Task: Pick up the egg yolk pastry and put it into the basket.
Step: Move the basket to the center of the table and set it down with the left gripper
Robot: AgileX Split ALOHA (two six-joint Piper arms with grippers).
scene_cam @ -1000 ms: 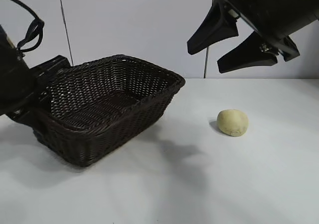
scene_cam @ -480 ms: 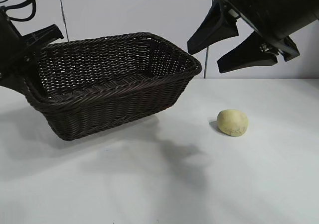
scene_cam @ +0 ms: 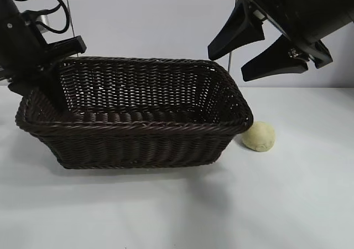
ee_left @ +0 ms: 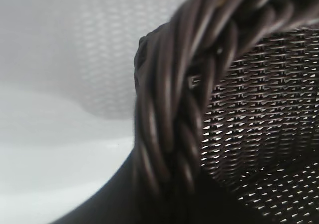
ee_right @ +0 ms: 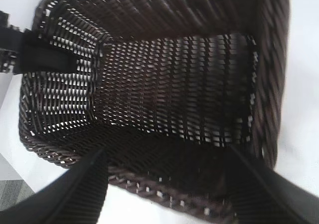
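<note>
**Now: basket beside the pastry, both hands up**

Here the basket (scene_cam: 138,116) is held just above the white tabletop (scene_cam: 221,205), wide and low across the left and middle of the exterior view. Its braided rim runs level, and its right corner comes just beside the pastry (scene_cam: 259,136). Whether rim and pastry touch cannot be told; the corner partly covers the pastry's left edge. The pastry rests on the tabletop, outside the basket, a pale rounded lump.

The left hand (scene_cam: 52,88) is at the basket's left end. One dark finger reaches down inside the wall there, and the right wrist view shows that finger (ee_right: 42,55) lying against the inner weave at the far end. The left wrist view is filled by the braided rim (ee_left: 184,99) very close to the lens, with the woven wall behind it. The hand looks clamped on the rim, one finger inside and the rest outside.

The right hand (scene_cam: 260,52) hangs in the air at the upper right, above the pastry and the basket's right end. Its two black fingers (scene_cam: 235,33) are spread well apart and hold nothing. From its wrist camera the fingers (ee_right: 65,194) frame the basket's open interior (ee_right: 169,84), which is seen from above with only weave on its floor.
</note>
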